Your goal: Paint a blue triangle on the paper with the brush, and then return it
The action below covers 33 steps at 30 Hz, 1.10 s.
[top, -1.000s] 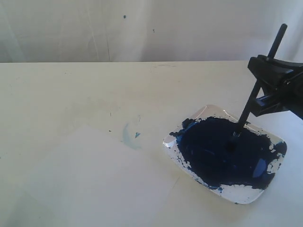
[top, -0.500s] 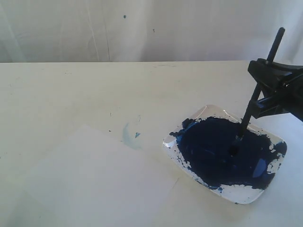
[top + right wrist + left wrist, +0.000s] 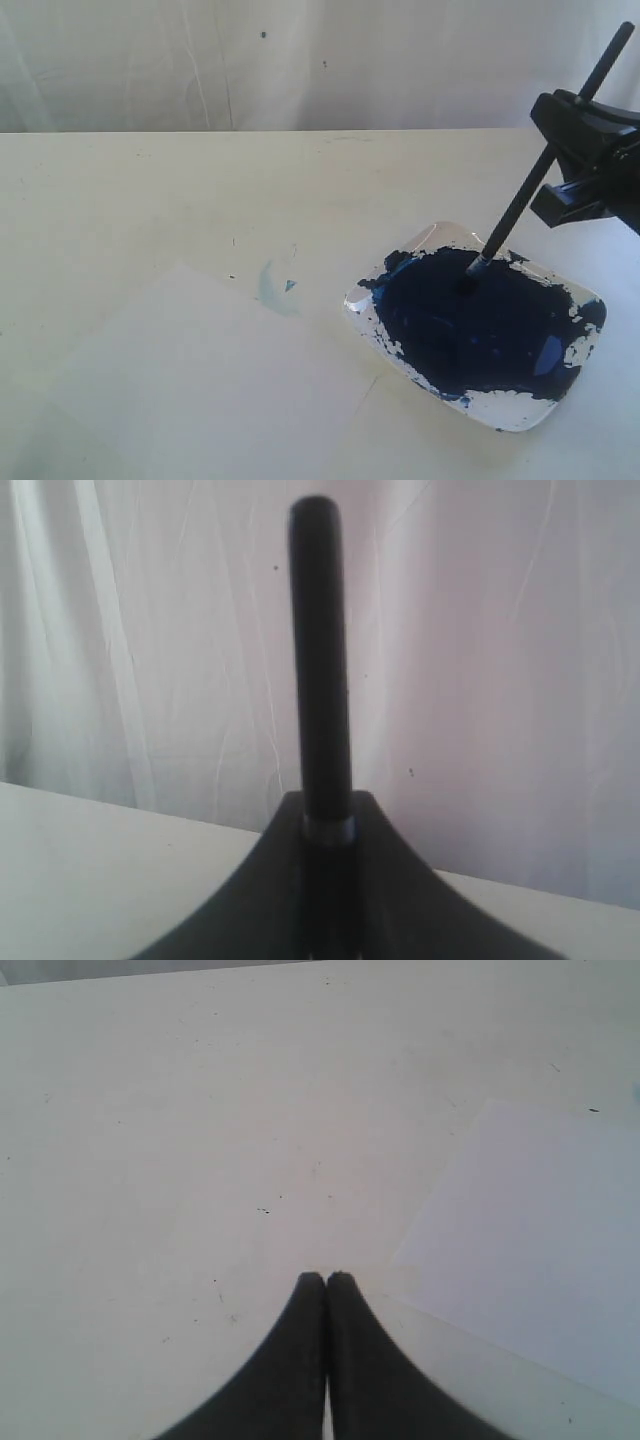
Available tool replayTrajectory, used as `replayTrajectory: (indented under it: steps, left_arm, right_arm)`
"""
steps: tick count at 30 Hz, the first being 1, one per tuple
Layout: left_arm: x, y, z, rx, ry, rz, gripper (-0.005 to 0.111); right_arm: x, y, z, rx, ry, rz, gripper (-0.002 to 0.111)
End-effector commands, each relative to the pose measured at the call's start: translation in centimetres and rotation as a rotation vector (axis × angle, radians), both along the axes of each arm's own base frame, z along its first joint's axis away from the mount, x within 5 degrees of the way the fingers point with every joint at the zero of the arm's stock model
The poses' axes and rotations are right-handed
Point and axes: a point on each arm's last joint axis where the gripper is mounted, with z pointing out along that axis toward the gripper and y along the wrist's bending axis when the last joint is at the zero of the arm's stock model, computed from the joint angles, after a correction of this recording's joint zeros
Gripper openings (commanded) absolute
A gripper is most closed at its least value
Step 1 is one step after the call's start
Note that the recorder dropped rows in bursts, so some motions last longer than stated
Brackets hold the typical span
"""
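White tabletop (image 3: 150,200) carries the paint tray (image 3: 520,415); our right jaws pinch the brush (image 3: 505,225), tilted so its tip can load there. Our left jaws rest pressed together beside the paper (image 3: 200,380), seemingly blank.

Exterior: right gripper (image 3: 552,160) clipped by the frame's right edge, only the front shows. The brush (image 3: 512,212) tip is sunk in the paint (image 3: 480,330), bristles can't be told from it. The paper (image 3: 200,380) has faint edges; near side probably runs off the bottom edge. Right wrist: close-up is soft, brush below the grip hidden by the gripper. Left wrist: left gripper (image 3: 326,1282) cut by the frame edge, only its tip shows.
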Motion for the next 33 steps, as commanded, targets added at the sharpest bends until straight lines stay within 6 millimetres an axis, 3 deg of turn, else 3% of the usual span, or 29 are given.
replayTrajectory:
  steps: [1,24,26,28,33]
  left_arm:
    - [0.0,0.0,0.0,0.005,-0.003,-0.006,0.0]
    - [0.0,0.0,0.0,0.043,-0.011,-0.017,0.0]
    - [0.1,0.0,0.4,0.041,-0.05,-0.016,0.0]
    - [0.4,0.0,1.7,0.144,-0.206,-0.034,0.0]
    - [0.4,0.0,4.5,0.161,-0.512,-0.017,0.0]
  right_arm:
    - [0.0,-0.1,-0.1,-0.01,0.023,-0.001,0.0]
    - [0.0,-0.1,-0.2,-0.013,0.026,-0.001,0.0]
    - [0.0,-0.1,-0.2,-0.013,0.026,-0.001,0.0]
    - [0.1,-0.3,-0.1,0.003,0.026,-0.017,0.0]
    - [0.3,-0.6,0.1,0.039,0.03,-0.053,0.0]
